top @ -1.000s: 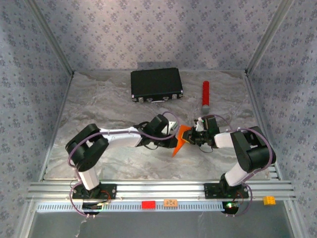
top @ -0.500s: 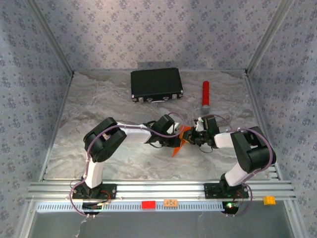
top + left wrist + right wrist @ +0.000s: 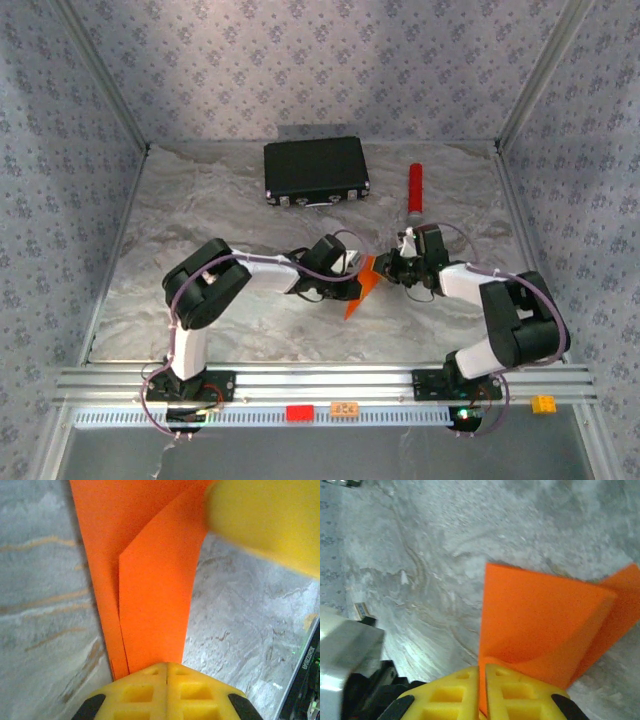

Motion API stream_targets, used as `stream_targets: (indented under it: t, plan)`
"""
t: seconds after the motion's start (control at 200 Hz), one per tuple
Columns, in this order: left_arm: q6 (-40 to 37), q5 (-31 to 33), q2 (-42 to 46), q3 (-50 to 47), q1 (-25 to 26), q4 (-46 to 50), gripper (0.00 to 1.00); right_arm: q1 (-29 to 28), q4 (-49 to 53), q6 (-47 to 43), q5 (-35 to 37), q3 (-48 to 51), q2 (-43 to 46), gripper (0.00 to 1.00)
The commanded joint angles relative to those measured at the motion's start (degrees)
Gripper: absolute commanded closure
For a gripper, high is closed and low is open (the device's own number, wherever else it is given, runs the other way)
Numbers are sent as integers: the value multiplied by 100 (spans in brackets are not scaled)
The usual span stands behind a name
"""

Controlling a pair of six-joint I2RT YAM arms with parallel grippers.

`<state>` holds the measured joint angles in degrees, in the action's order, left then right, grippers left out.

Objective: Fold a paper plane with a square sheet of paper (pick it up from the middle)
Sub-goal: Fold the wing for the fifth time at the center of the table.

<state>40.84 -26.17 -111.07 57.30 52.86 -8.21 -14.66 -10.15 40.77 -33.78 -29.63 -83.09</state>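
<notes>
- Since a second ago the left arm has raised its elbow and the right arm has swung outward. The thin bright orange sheet of paper (image 3: 357,292) has stayed between them, over the middle of the marbled grey table (image 3: 200,210).
- The left gripper (image 3: 166,666) is closed on the sheet's folded layers.
- The right gripper (image 3: 482,672) pinches another edge of the paper.
- I judge that a crease is being worked; the plane is not finished.

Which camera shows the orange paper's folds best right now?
Left wrist: the orange paper runs close up, its overlapping layers and edges sharp. Right wrist catches a curled flap of it; top external gives a small distant sliver.
</notes>
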Motion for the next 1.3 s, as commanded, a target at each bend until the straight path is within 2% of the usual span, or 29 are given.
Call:
stream_targets:
  t: [0.0, 0.335, 0.44, 0.595, 1.294]
  plan:
    - [9, 64, -106, -269, -4, 645, 100, -90, 255, -143, 65, -64, 125, 86]
    - [70, 113, -108, -280, -13, 605, 100, -596, 9, -151, 272, -16, -379, 87]
    - [81, 110, -106, -289, -28, 610, 100, -482, 48, -227, 397, 9, -622, 88]
    - [64, 98, -134, -298, -45, 649, 100, -148, -223, -228, 174, 21, -928, 88]
    - [20, 87, -170, -416, -109, 698, 100, 545, 145, -289, 344, -522, -1288, 88]
